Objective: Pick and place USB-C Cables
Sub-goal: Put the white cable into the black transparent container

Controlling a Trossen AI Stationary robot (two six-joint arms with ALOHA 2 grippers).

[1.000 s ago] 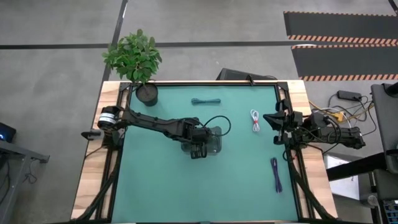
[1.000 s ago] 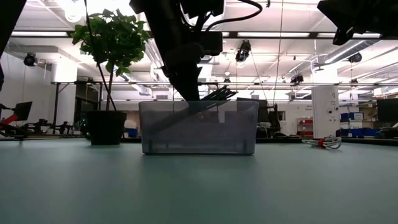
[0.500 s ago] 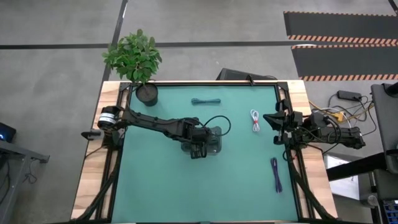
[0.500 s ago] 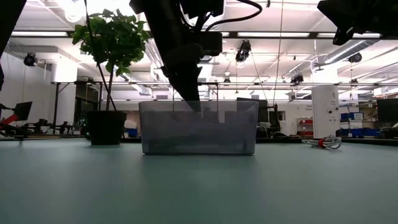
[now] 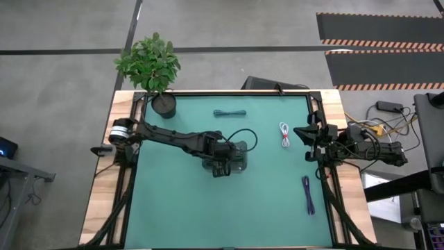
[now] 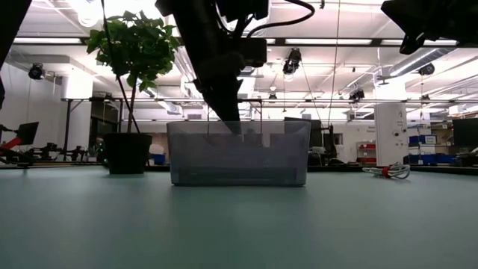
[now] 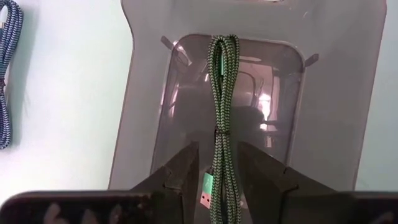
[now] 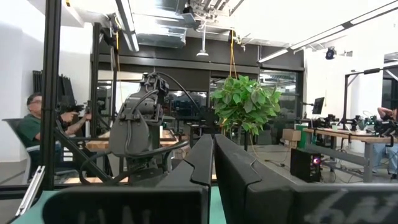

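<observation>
The green cable (image 7: 222, 112) lies stretched out on the floor of the clear plastic bin (image 7: 143, 93), which stands mid-table (image 5: 239, 158) (image 6: 239, 153). My left gripper (image 7: 217, 152) (image 5: 223, 161) reaches down into the bin, open, one finger on each side of the cable's connector end and apart from it. The dark teal cable (image 5: 229, 113) (image 7: 6, 74) rests flat near the far edge. The white and red cable (image 5: 284, 134) (image 6: 388, 171) and the purple-blue cable (image 5: 307, 194) lie toward the right side. My right gripper (image 8: 213, 168) (image 5: 306, 137) waits shut at the right edge.
A potted plant (image 5: 149, 66) (image 6: 131, 97) stands at the table's far left corner. The right arm (image 6: 429, 22) hangs high over the right edge. Bare green mat (image 5: 208, 208) spreads across the near half. A seated person (image 8: 34, 134) shows in the room beyond.
The green cable, which stuck out slanting above the bin's rim a second ago, has fallen and now lies flat inside the bin. My left gripper has stayed over the bin.
</observation>
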